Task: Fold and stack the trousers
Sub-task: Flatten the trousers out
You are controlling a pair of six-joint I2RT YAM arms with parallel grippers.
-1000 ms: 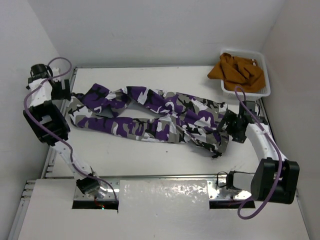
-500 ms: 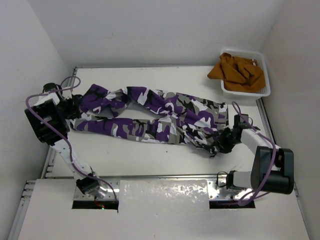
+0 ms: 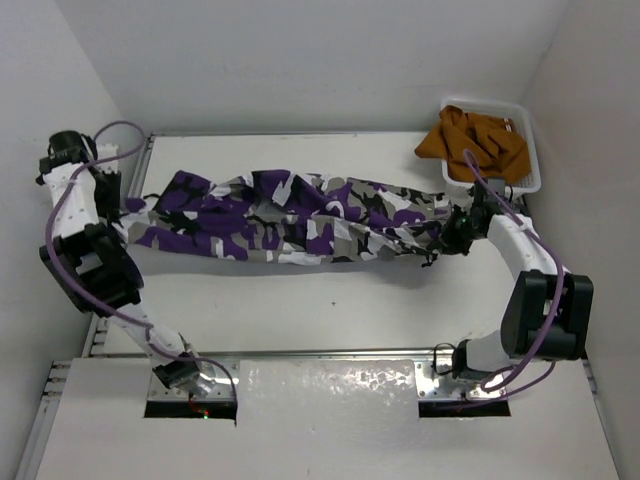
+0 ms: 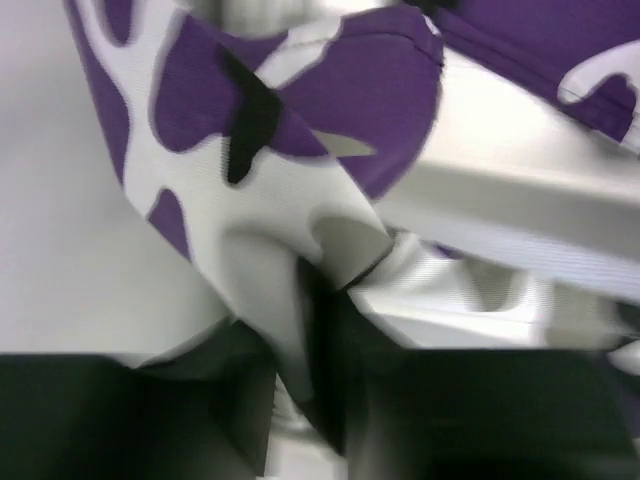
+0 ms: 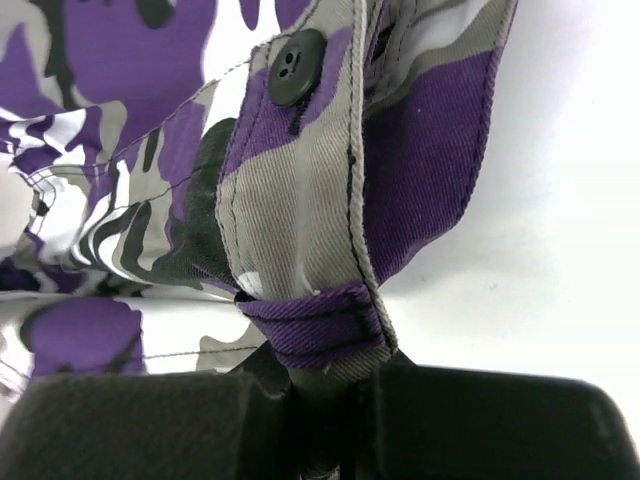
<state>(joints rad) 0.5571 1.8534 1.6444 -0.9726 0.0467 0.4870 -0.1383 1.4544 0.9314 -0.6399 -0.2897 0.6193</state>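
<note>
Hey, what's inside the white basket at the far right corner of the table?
A crumpled orange-brown garment fills most of the white basket. The garment reaches its near rim. Anything under the cloth is hidden.

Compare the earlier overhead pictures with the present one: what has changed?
The left tool and right tool gripped the two ends of the trousers. The orange garment and its basket stayed put.
</note>
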